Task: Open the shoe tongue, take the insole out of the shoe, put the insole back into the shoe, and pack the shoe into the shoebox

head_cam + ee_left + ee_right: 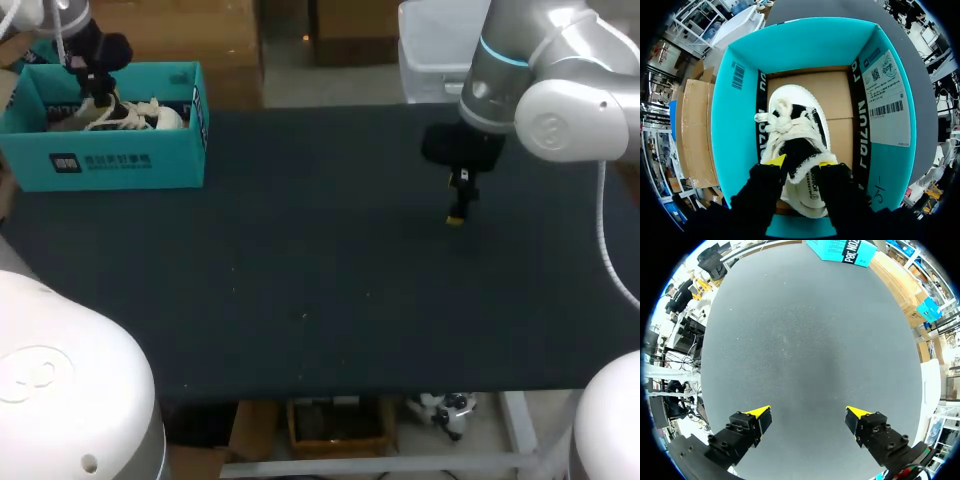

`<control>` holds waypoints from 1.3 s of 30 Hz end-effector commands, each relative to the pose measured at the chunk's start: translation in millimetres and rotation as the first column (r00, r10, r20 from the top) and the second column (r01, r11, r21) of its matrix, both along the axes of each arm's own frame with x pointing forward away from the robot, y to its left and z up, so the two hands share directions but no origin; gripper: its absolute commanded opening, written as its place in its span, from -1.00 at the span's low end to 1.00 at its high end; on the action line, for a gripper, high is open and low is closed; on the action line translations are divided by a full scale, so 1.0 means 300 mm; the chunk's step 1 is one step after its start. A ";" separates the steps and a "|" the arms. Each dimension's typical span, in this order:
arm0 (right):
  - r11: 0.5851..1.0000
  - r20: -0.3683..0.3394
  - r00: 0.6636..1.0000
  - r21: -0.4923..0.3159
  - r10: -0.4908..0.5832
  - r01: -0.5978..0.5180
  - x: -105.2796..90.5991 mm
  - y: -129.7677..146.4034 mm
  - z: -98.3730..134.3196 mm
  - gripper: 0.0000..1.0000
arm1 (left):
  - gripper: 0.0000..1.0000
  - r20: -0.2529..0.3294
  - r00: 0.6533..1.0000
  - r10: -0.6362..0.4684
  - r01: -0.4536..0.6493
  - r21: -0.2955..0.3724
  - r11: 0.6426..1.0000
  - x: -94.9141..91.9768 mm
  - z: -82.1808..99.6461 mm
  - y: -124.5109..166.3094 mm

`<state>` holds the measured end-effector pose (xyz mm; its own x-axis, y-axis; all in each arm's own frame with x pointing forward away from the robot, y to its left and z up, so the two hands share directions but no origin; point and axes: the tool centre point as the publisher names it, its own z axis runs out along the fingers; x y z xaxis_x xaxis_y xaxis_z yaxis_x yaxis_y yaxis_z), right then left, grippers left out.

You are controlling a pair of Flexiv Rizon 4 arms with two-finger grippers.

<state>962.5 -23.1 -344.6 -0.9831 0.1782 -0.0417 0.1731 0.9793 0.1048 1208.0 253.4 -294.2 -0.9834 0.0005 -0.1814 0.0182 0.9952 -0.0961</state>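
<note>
L gripper (pixel 801 161) sat astride the shoe (pixel 795 115) at its fuzzy collar, both yellow tips pressed on it from either side. I judged this a grip to seat it sole-down in the teal shoebox (pixel 800 45). R gripper (pixel 807 420) hung wide open, empty, over the table (pixel 805 340) – parked clear, prob. Box bore a barcode sticker (pixel 738 75) and a white label (pixel 885 95) – print left unread.

The silver-white right arm (pixel 560 90) wears a teal ring (pixel 497 52) and white cable (pixel 603 225); its black, screw-studded end effector (pixel 807 420) has yellow fingertips (pixel 760 413).
</note>
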 end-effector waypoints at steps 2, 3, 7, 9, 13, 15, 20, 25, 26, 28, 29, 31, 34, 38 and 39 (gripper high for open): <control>1.000 -0.002 1.000 0.000 0.002 -0.002 0.000 -0.002 0.000 1.00 | 1.00 -0.010 1.000 0.006 -0.006 0.007 1.000 0.007 0.018 -0.012; 1.000 -0.002 1.000 0.000 0.002 -0.002 0.000 -0.002 0.000 1.00 | 1.00 -0.008 1.000 0.011 -0.011 -0.001 1.000 -0.001 0.041 -0.016; 1.000 -0.002 1.000 0.000 0.002 -0.002 0.000 -0.002 0.000 1.00 | 1.00 0.013 1.000 0.021 -0.021 -0.024 0.999 -0.049 0.142 -0.040; 1.000 -0.002 1.000 0.000 0.002 -0.002 0.000 -0.002 0.000 1.00 | 1.00 0.014 1.000 0.026 -0.025 -0.027 0.999 -0.064 0.174 -0.052; 1.000 -0.002 1.000 0.000 0.002 -0.002 0.000 -0.002 0.000 1.00 | 1.00 0.002 0.997 0.079 -0.079 -0.031 0.996 -0.137 0.285 -0.124; 1.000 -0.002 1.000 0.000 0.002 -0.002 0.000 -0.002 0.000 1.00 | 1.00 -0.015 0.996 0.092 -0.093 -0.031 0.995 -0.177 0.329 -0.157; 1.000 -0.002 1.000 0.000 0.002 -0.002 0.000 -0.002 0.000 1.00 | 1.00 -0.046 0.990 0.135 -0.136 -0.019 0.991 -0.293 0.407 -0.253; 1.000 -0.002 1.000 0.000 0.002 -0.002 0.000 -0.002 0.000 1.00 | 1.00 -0.012 0.990 0.143 -0.143 0.009 0.990 -0.404 0.431 -0.337; 1.000 -0.002 1.000 0.000 0.002 -0.002 0.000 -0.002 0.000 1.00 | 1.00 -0.014 0.990 0.142 -0.142 0.011 0.990 -0.422 0.428 -0.351; 1.000 -0.002 1.000 0.000 0.002 -0.002 0.000 -0.002 0.000 1.00 | 1.00 0.003 0.991 0.135 -0.135 0.017 0.991 -0.448 0.421 -0.371; 1.000 -0.002 1.000 0.000 0.002 -0.002 0.000 -0.002 0.000 1.00 | 1.00 0.003 0.991 0.135 -0.135 0.017 0.991 -0.448 0.421 -0.371; 1.000 -0.002 1.000 0.000 0.002 -0.002 0.000 -0.002 0.000 1.00 | 1.00 -0.005 0.990 0.140 -0.139 0.029 0.990 -0.477 0.405 -0.405; 1.000 -0.002 1.000 0.000 0.002 -0.002 0.000 -0.002 0.000 1.00 | 1.00 -0.006 0.990 0.140 -0.140 0.040 0.989 -0.500 0.395 -0.424; 1.000 -0.002 1.000 0.000 0.002 -0.002 0.000 -0.002 0.000 1.00 | 1.00 -0.003 0.992 0.128 -0.128 0.063 0.990 -0.529 0.379 -0.448; 1.000 -0.002 1.000 0.000 0.002 -0.002 0.000 -0.002 0.000 1.00 | 1.00 0.000 0.992 0.127 -0.126 0.067 0.990 -0.533 0.376 -0.452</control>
<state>962.5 -23.1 -344.5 -0.9831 0.1782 -0.0416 0.1731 0.9793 0.1047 1066.0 124.1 -180.0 -0.9939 -0.1061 -0.0295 -0.1047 0.9935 -0.0447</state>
